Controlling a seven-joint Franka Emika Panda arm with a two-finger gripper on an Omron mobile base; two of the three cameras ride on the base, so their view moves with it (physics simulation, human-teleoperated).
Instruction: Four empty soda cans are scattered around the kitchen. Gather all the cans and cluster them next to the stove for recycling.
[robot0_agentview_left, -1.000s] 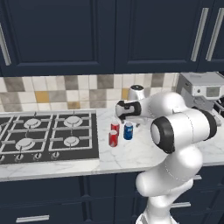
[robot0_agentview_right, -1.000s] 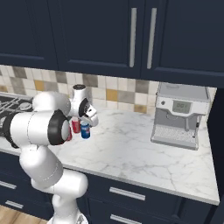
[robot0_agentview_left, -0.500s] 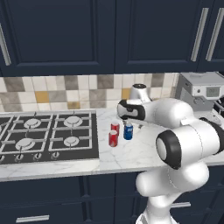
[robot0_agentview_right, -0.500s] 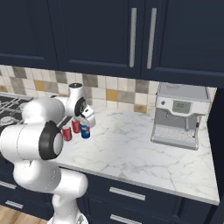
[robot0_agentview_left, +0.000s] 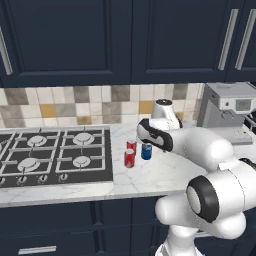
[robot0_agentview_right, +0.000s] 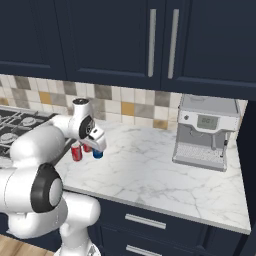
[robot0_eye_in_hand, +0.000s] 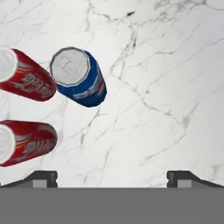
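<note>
Nearest in the hand view, the gripper (robot0_eye_in_hand: 112, 177) shows as two dark finger tips far apart at the bottom corners, with bare marble between them and nothing held. In the left base view the gripper (robot0_agentview_left: 143, 134) sits at centre frame, but the white arm's bulk makes its fingers hard to make out. In the right base view the hand's white tip (robot0_agentview_right: 96, 140) covers part of the cans.

Beyond the fingers, the white marble bench (robot0_eye_in_hand: 166, 87) carries three soda cans in the left part of the hand view. The blue can (robot0_eye_in_hand: 81, 78) stands whole, silvery top showing. The upper red can (robot0_eye_in_hand: 26, 76) and the lower red can (robot0_eye_in_hand: 26, 142) are both cut off by the left edge.

In the left base view the blue can (robot0_agentview_left: 146, 151) stands at centre, the front red can (robot0_agentview_left: 129, 158) just left of it and the back red can (robot0_agentview_left: 131, 146) close behind; the gripper hangs just over the blue can's top. All three stand just right of the stove (robot0_agentview_left: 55, 157), whose left side is cut off by the frame.

In the right base view the blue can (robot0_agentview_right: 98, 154) and one red can (robot0_agentview_right: 76, 152) peek out beneath the hand; a second red can (robot0_agentview_right: 87, 148) between them is mostly hidden. The stove (robot0_agentview_right: 12, 125) is cut off at the left edge.

Farther right stands a grey coffee machine (robot0_agentview_right: 206, 131) against the tiled backsplash (robot0_agentview_right: 130, 102), with navy cabinets (robot0_agentview_right: 125, 40) above.
</note>
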